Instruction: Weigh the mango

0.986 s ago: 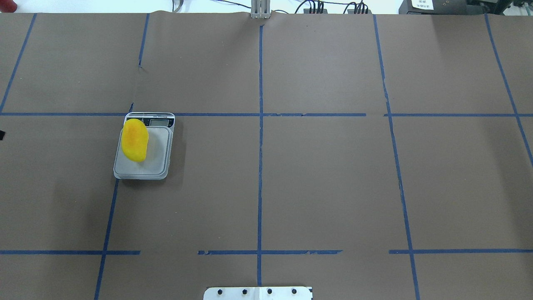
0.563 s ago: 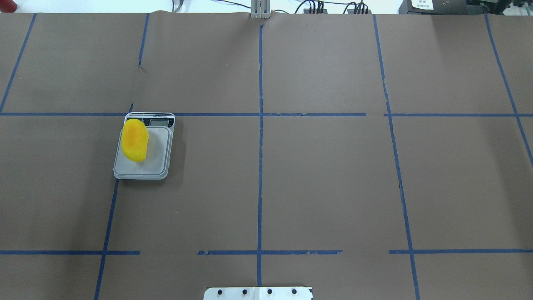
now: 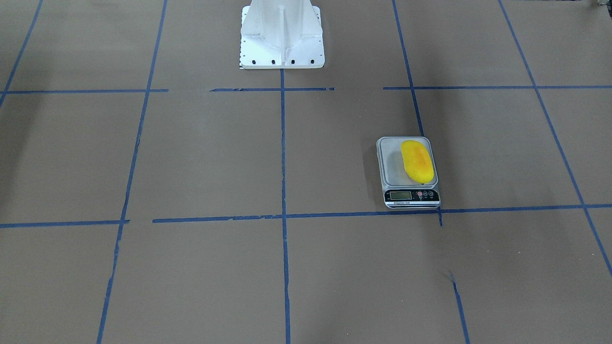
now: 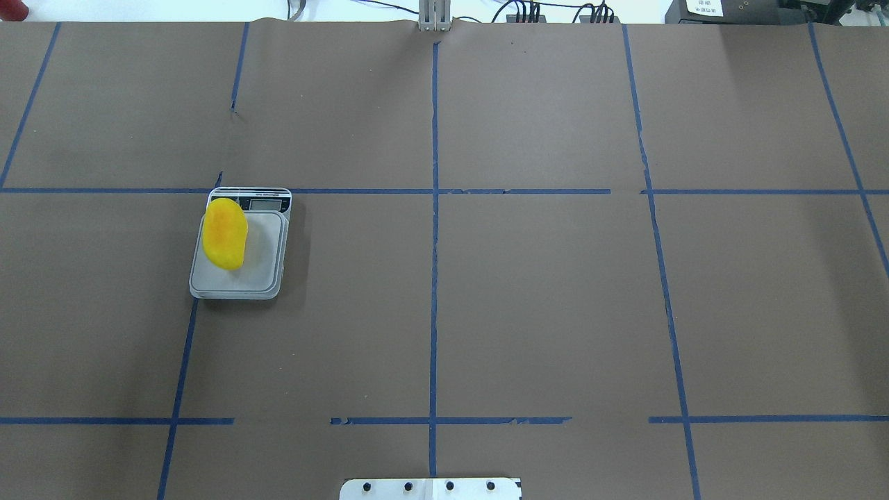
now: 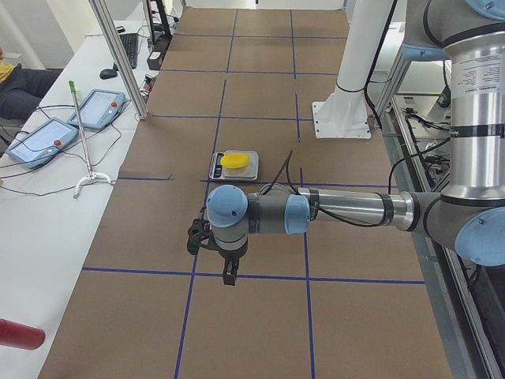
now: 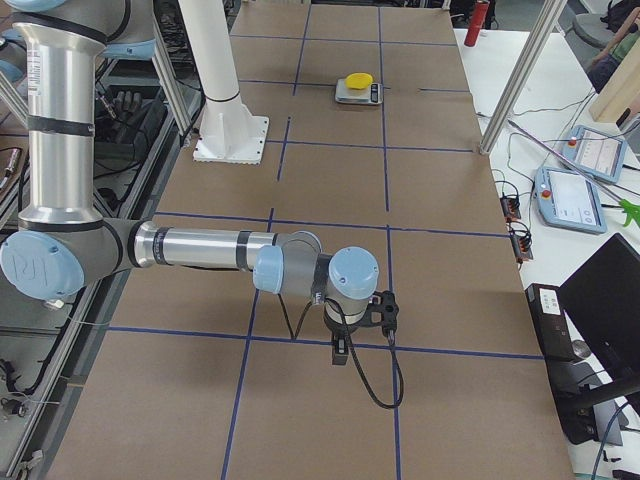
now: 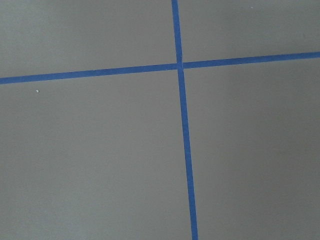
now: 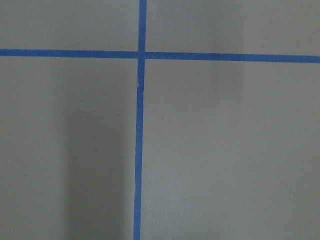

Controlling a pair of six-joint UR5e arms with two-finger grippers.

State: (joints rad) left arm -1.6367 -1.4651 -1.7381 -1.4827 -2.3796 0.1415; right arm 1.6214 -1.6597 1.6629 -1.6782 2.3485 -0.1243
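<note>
The yellow mango (image 4: pixel 224 233) with an orange blush lies on the left half of the small grey scale (image 4: pixel 262 260), its far end next to the display. Both also show in the front view: the mango (image 3: pixel 417 161) and the scale (image 3: pixel 393 167). Nothing touches them. Neither gripper shows in the overhead or front view. The left gripper (image 5: pixel 228 272) hangs over the table well off the scale. The right gripper (image 6: pixel 340 350) hangs far from it at the table's other end. I cannot tell if either is open or shut. The wrist views show only paper and tape.
The brown paper table top (image 4: pixel 542 292) carries a grid of blue tape lines. The white robot base (image 3: pixel 282 38) stands at the middle of the robot's side. A side table with two teach pendants (image 5: pixel 39 138) and a metal post (image 5: pixel 118 55) lies beyond the far edge.
A small dark piece at the overhead view's left edge one second ago is gone from view. The mango and scale have not moved.
</note>
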